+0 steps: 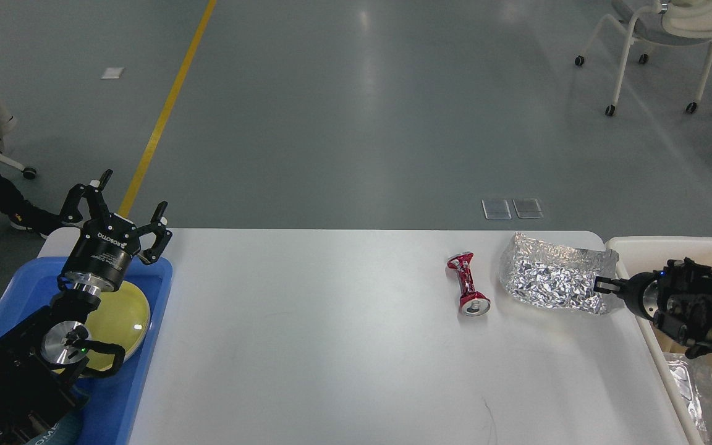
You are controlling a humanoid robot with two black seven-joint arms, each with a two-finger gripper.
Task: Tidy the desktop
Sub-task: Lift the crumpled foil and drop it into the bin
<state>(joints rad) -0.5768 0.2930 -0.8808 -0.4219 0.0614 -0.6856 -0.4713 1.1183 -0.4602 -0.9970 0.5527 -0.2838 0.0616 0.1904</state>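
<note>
A crushed can (468, 292) remains on the surface (306, 346), the foil sheet lifted off it. The right claw (599, 285) seems clenched on the foil's edge; the left claw (122, 207) is spread, empty.

Grey floor (393, 111), yellow line (167, 108), chair (665, 37)

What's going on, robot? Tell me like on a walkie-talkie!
Left end effector open above blue tray. Right end effector pinching foil sheet edge. Crushed red can on desktop. Nothing blocking.
</note>
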